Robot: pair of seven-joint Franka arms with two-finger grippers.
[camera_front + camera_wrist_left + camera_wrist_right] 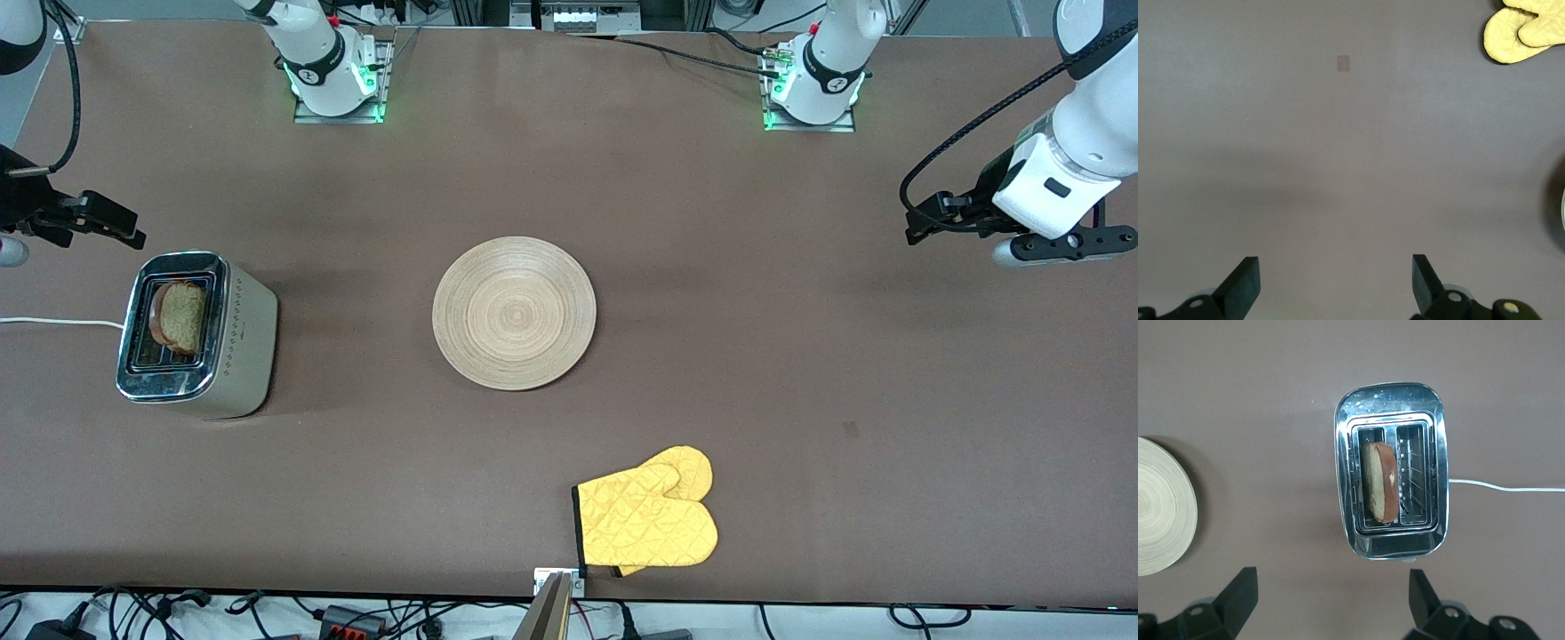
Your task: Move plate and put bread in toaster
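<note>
The bread [180, 317] is sitting upright in the toaster [197, 336], in the slot nearer the plate, its brown crust sticking up above the chrome top; the second slot is showing only wire guides in the right wrist view. The toaster is standing near the table edge at the right arm's end, roughly midway between the edge by the arm bases and the edge by the front camera. Its white cord [58, 322] is running off toward that end edge.

The plate [514, 313] is lying flat around the table's middle, well apart from the toaster and with nothing on it.

A yellow oven mitt [649, 518] is lying near the edge closest to the front camera, nearer that camera than the plate and not touching it.

The right gripper [1328, 597] is hanging in the air over the table just beside the toaster, fingers [1238, 590] spread wide, gripping nothing. The left gripper [1335, 283] is hovering over bare table near the edge at the left arm's end, well apart from the plate, fingers [1245, 277] also spread wide and holding nothing. A small dark mark [851, 429] is showing on the tabletop toward the left arm's end.
</note>
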